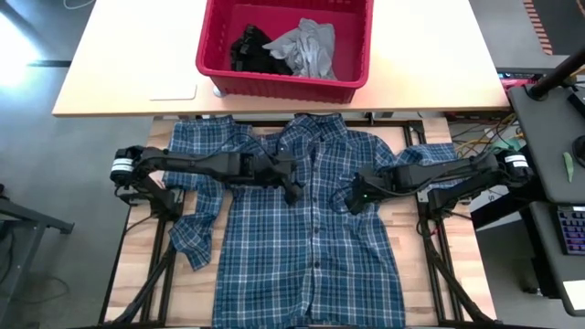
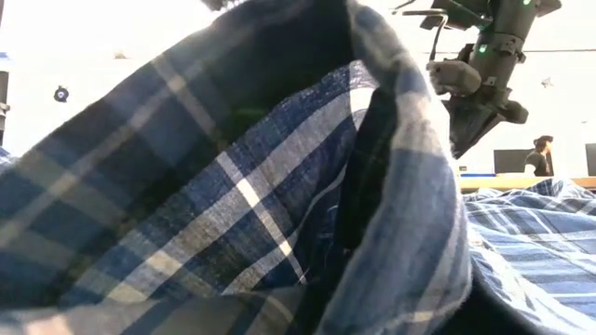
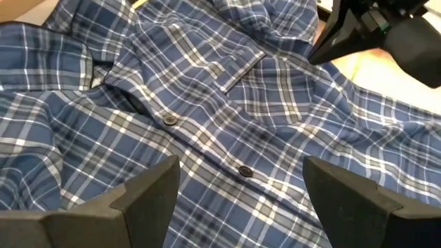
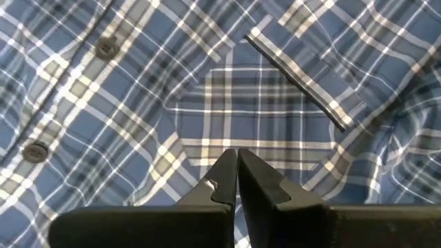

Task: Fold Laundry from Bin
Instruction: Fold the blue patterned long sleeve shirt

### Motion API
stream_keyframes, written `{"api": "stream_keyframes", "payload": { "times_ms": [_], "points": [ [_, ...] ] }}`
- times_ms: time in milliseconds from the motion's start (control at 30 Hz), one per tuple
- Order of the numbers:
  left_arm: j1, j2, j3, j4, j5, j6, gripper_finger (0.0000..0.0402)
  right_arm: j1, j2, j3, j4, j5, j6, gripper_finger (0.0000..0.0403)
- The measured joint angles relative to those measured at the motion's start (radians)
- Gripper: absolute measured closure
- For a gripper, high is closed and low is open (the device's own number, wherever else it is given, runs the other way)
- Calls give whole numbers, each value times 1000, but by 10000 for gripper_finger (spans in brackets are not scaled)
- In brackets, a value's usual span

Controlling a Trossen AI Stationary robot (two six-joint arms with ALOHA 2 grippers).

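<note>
On a wooden table (image 1: 416, 228), plaid shirt (image 1: 311, 256) spread flat, collar toward the red bin (image 1: 283, 84), button line between left gripper (image 1: 294, 194), fingers apart, and right gripper (image 1: 352, 203), pinched shut, empty.

This looks like a robotics lab or test workshop, not a home. Two dark robot arms (image 1: 219, 166) are bolted to a black metal frame (image 1: 146, 274) around a pale wooden table (image 1: 430, 274), with a second light table (image 1: 128, 55) pushed against it. Loose cables (image 1: 475, 137) lie off the right edge, and a dark side desk (image 1: 548, 155) carries a keyboard (image 1: 571, 228). The floor (image 1: 46, 274) is plain grey. From table height, the room behind is bright and white-walled, with a long counter (image 2: 521, 181) and a person (image 2: 538, 156) far off near a dark screen (image 2: 507, 160).
</note>
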Motion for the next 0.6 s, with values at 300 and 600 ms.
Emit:
{"api": "stream_keyframes", "payload": {
  "times_ms": [300, 600],
  "points": [
    [1, -39, 0, 3, -16, -3, 112, 0, 2, 0, 23, 5, -14, 394],
    [1, -78, -1, -1, -17, 3, 112, -4, 0, 5, 15, 19, -19, 370]
  ]
}}
